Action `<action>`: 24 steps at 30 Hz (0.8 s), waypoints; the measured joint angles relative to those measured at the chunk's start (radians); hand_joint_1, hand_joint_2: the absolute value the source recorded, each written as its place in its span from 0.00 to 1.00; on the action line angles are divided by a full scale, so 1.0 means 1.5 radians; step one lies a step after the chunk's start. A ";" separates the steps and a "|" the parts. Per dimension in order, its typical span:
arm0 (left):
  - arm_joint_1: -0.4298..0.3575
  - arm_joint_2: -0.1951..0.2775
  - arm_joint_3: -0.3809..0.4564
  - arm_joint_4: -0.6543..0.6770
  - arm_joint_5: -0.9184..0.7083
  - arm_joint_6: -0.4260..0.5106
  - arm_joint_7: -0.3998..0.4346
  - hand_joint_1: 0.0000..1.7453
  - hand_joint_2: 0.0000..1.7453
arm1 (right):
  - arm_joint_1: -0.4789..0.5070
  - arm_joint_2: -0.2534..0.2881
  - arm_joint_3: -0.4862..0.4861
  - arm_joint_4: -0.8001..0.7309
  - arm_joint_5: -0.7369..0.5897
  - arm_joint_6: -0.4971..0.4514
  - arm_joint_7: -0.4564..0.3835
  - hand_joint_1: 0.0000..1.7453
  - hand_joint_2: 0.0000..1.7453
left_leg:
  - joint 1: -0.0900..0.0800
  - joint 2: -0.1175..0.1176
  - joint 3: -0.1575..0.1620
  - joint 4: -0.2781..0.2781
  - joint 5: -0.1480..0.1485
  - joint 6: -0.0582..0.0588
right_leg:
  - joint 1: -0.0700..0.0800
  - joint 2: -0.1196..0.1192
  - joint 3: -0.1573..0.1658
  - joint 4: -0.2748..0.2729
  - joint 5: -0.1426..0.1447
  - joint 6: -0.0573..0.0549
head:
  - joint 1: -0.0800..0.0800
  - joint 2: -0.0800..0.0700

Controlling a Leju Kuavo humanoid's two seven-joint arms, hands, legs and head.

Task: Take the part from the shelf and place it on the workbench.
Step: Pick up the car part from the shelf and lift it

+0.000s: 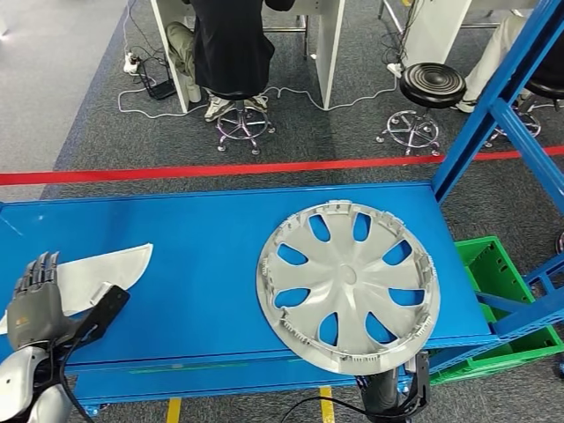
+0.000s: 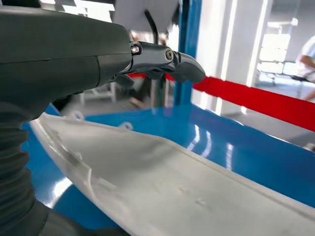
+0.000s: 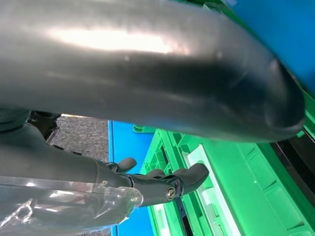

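Observation:
A silver wheel cover (image 1: pixel 345 282) lies flat on the blue bench (image 1: pixel 199 229), and its near rim hangs over the front edge. My right hand (image 1: pixel 392 392) sits just below that overhanging rim. Its dark fingers (image 3: pixel 178 179) stretch straight out with nothing between them and the thick grey thumb (image 3: pixel 148 64). At the bench's left end lies a pale curved panel (image 1: pixel 113 269) (image 2: pixel 167 187). My left hand (image 1: pixel 33 300) hovers over its near end, back upward, with its fingers (image 2: pixel 174 64) extended above the panel and apart from it.
A green crate (image 1: pixel 492 264) (image 3: pixel 241 187) stands on the floor at the bench's right end, under slanted blue frame beams (image 1: pixel 505 97). Beyond a red barrier tape (image 1: pixel 199 170) a person (image 1: pixel 229 44) sits at a desk, and a black stool (image 1: pixel 432 85) stands nearby.

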 joint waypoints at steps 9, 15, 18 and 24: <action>-0.049 -0.008 0.046 0.070 -0.065 -0.010 0.000 0.00 1.00 | -0.006 0.000 -0.001 0.006 0.007 -0.003 0.000 0.00 0.00 | 0.000 0.000 -0.001 0.000 0.002 -0.001 | 0.000 0.000 -0.002 0.001 0.001 -0.001 | 0.000 0.000; -0.056 -0.013 0.055 0.090 -0.069 -0.010 -0.001 0.32 1.00 | -0.007 0.000 -0.001 0.008 0.007 -0.003 0.000 0.00 0.00 | 0.000 0.000 -0.001 0.000 0.002 -0.002 | 0.000 0.000 -0.002 0.002 0.001 -0.001 | 0.000 0.000; -0.060 -0.015 0.059 0.099 -0.081 -0.015 -0.009 0.99 1.00 | -0.007 0.000 -0.001 0.009 0.008 -0.005 -0.001 0.00 0.00 | 0.000 0.000 -0.001 0.000 0.002 -0.002 | 0.000 0.000 -0.002 0.002 0.001 -0.002 | 0.000 0.000; -0.076 -0.020 0.070 0.143 -0.090 -0.027 -0.043 1.00 1.00 | -0.010 0.001 -0.001 0.011 0.009 -0.010 -0.001 0.00 0.00 | 0.000 0.000 -0.002 0.000 0.003 -0.002 | 0.001 0.000 -0.003 0.002 0.002 -0.002 | 0.000 0.000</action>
